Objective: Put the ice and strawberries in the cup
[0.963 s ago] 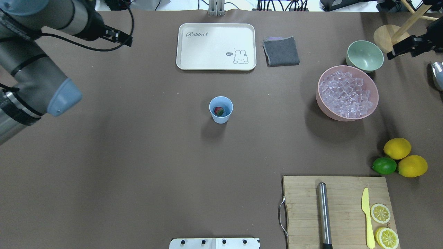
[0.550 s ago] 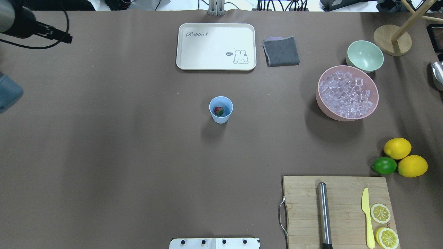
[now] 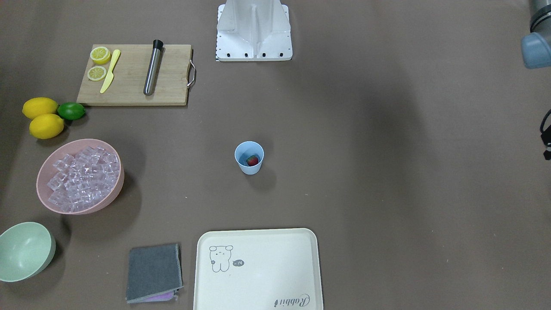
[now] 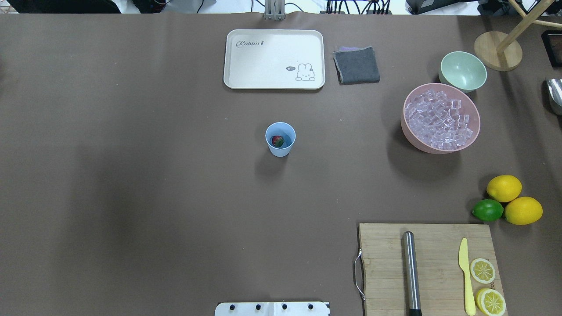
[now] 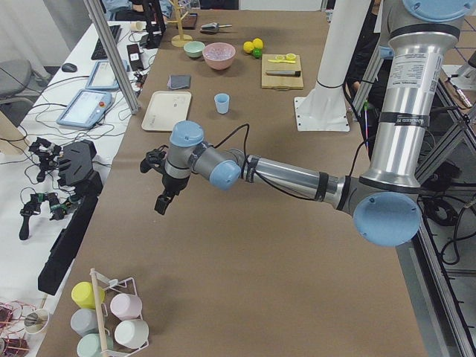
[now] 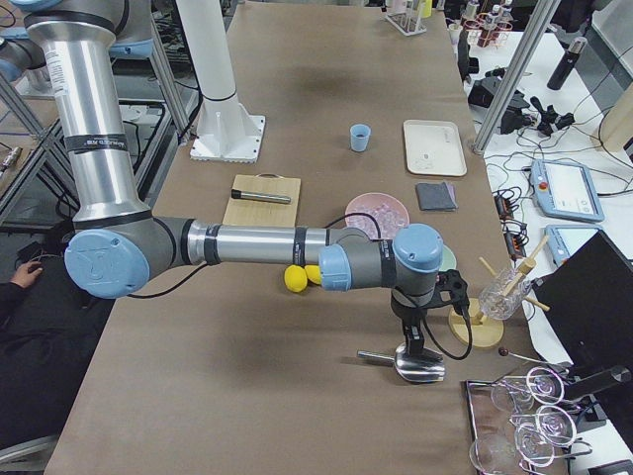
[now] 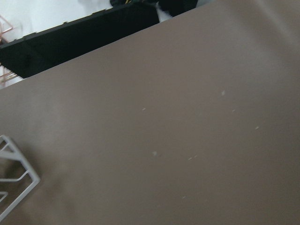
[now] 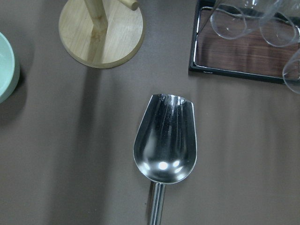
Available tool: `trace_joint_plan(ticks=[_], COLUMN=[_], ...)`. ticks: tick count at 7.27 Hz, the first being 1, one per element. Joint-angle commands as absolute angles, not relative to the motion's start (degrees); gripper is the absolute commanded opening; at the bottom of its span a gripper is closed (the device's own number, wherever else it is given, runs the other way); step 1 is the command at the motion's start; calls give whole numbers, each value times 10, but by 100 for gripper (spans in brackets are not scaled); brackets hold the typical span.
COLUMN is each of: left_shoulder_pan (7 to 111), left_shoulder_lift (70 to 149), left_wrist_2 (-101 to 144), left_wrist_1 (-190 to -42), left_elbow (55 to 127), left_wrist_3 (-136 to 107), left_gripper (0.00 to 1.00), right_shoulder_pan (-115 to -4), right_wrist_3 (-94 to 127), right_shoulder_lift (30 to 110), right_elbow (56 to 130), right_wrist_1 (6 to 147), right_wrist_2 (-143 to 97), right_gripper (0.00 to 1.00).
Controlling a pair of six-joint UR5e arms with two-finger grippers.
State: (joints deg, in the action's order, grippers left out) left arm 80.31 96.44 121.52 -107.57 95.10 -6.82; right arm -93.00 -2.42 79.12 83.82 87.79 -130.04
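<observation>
1 strawberry [image 4: 277,141] in cup [image 4: 281,150] (ice [image 4: 440,119] in bowl [image 4: 408,136]).

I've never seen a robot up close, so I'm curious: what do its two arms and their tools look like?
Both are silvery metal tubes joined by rounded joints with light-blue caps. The left arm and right arm each have a black cable looping near the wrist and end in a small black tool: the left tool and the right tool. Printed labels wrap the upright tubes.
</observation>
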Motion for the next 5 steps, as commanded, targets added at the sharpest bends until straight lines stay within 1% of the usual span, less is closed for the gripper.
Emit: trace_joint_plan(ticks=[1, 3, 5], left_shoulder_pan=[829, 879, 896], left_shoulder_lift=[960, 959, 946], left_wrist_2=[1235, 1254, 1305], left_wrist_1=[-1010, -973, -975], left_elbow=[949, 941, 931], left_wrist_3=[-39, -37, -37], left_gripper=[98, 98, 98], right_shoulder_pan=[-926, -915, -915], right_wrist_3=[-18, -18, -19], right_shoulder_lift=[772, 772, 780], right_elbow=[893, 885, 864], right_wrist_1=[959, 955, 954], right_wrist_2=[-1299, -1298, -1298], right_gripper=[100, 100, 100])
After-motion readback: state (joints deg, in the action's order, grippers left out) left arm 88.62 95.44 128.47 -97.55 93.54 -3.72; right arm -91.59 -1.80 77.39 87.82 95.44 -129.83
